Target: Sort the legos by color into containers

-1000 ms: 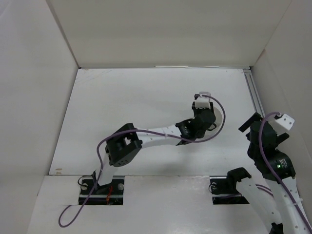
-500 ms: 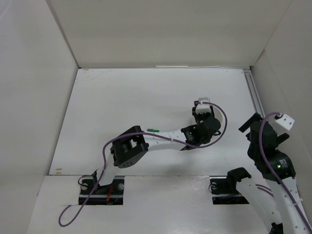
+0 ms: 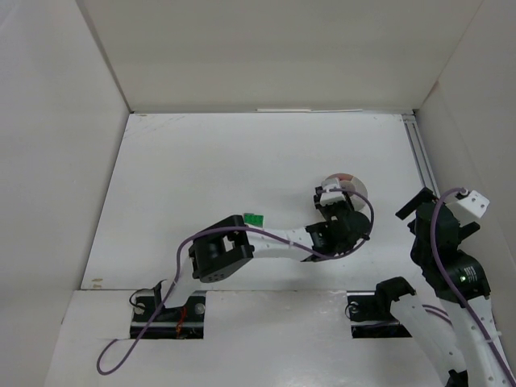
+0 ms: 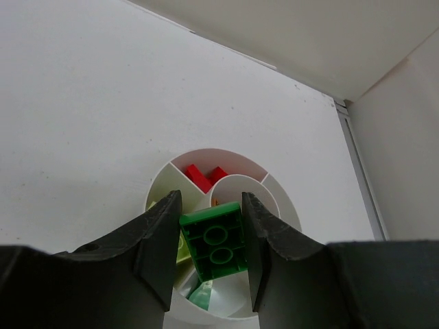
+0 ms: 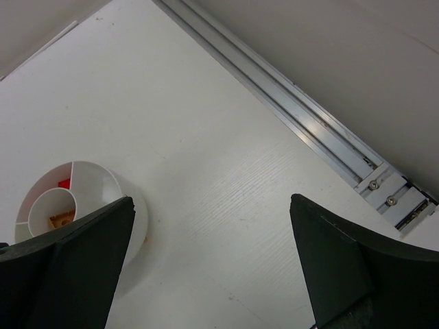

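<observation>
1. While the left gripper (image 4: pixel 210 200) pinches a dark green studded plastic brick (image 4: pixel 218 247) between its black fingers, it hangs over the small round white divided dish (image 4: pixel 278 195), the brick just on the near side of the central cup (image 4: pixel 240 190).
2. Already sorted, red bricks (image 4: pixel 204 177) lie in the far wedge and lime-yellow pieces (image 4: pixel 180 248) in the left one. A greenish piece (image 4: pixel 202 295) shows in the near wedge, right below the held brick.
3. The step in hand looks like dropping green with green. Done well, the gripper centres over that near wedge, clear of the cup wall and the lime-yellow divider. It comes low and parts its fingers only slightly, so the brick drops in rather than bouncing out.
4. Off to the dish's side, the right gripper (image 5: pixel 211 200) stands spread wide and empty.
5. Against the top view half a second earlier, the left arm has drawn back toward its base. The dish's far rim, then largely covered by the wrist, now shows. A second green brick (image 3: pixel 254 218) on the white table (image 3: pixel 201 161), then half hidden by the forearm, lies in the open.
</observation>
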Robot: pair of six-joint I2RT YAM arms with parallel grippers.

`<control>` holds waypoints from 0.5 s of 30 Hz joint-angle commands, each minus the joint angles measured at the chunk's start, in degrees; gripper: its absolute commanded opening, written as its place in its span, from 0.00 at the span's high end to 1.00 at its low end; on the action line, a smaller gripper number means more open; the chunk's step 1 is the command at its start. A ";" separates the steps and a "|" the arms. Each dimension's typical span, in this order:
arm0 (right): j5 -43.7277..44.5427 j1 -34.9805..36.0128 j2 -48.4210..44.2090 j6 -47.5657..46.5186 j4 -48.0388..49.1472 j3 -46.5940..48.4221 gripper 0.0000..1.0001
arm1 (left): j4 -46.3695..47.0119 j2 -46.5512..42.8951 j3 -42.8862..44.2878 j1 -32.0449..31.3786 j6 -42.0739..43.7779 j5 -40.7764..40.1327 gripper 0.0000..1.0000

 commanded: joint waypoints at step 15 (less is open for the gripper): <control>-0.77 -0.17 -0.40 -1.22 1.81 1.27 0.00 | 6.11 4.55 0.27 -1.01 -4.86 -3.78 0.72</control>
